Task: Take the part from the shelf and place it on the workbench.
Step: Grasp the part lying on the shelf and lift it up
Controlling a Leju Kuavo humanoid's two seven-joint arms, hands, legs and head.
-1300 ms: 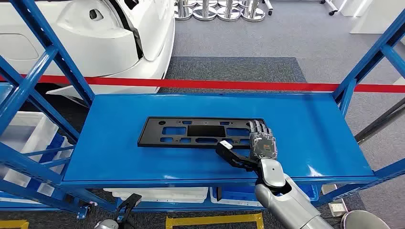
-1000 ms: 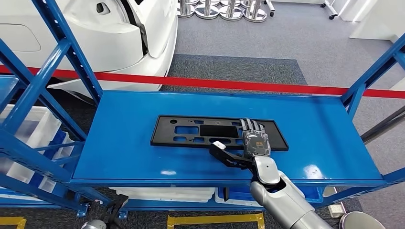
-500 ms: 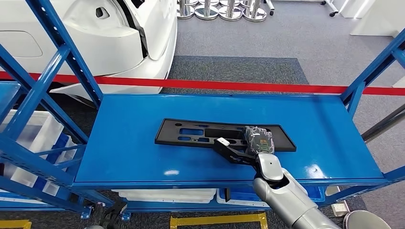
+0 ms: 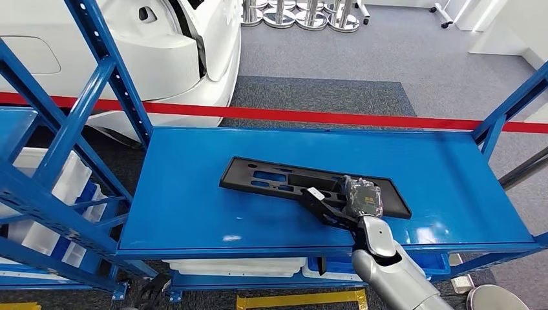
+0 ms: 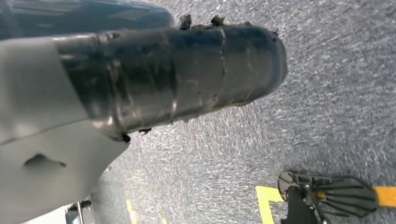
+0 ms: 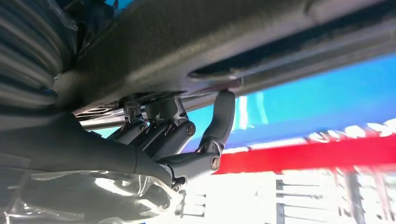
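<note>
The part (image 4: 278, 179) is a long flat black plate with several cut-outs. It lies slanted on the blue shelf board (image 4: 194, 206), its right end nearer the front edge. My right hand (image 4: 357, 199) grips that right end, with the fingers curled over the top and the thumb (image 4: 320, 201) stretched along the near edge. In the right wrist view the dark fingers (image 6: 219, 121) press against the part's grey upper face. My left hand (image 4: 152, 290) hangs low below the shelf's front left, and its fingers are too dark and small to read.
Blue uprights and diagonal braces (image 4: 103, 71) flank the shelf at both ends. A red barrier tape (image 4: 323, 116) runs behind it, with a white car body (image 4: 161, 51) beyond. White bins (image 4: 232, 265) sit on the level below. Yellow floor markings (image 5: 266, 200) lie underneath.
My right hand's fingers went from flat on the part to curled around its right end. The part now lies slanted instead of parallel to the shelf. The camera has shifted a little.
</note>
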